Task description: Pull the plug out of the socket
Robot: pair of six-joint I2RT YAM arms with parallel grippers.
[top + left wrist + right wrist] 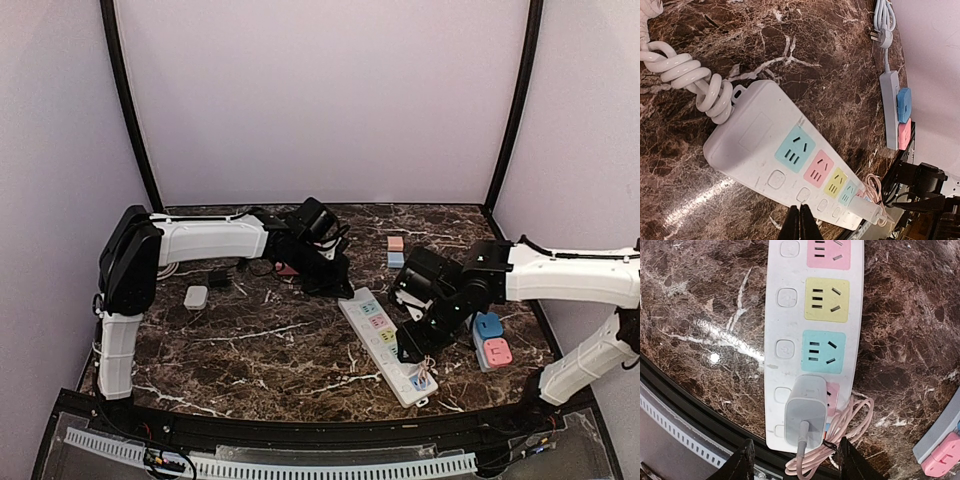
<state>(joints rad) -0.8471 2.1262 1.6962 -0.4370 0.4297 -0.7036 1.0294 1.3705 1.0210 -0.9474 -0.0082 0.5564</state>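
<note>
Right end effector [799, 462] released, straddling white plug [806, 410] in power strip [771, 320], apparently not touching, left end effector [800, 224] clenched

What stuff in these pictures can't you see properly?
- Right wrist view: the plug covers its own prongs and most of the pink socket beneath it.
- Right wrist view: the power strip is cut off by the top edge, so its far sockets are unseen.
- Left wrist view: the coiled white cord runs off the left edge, so its end is unseen.
- Top view: the small grey box on the left is too small to identify.
</note>
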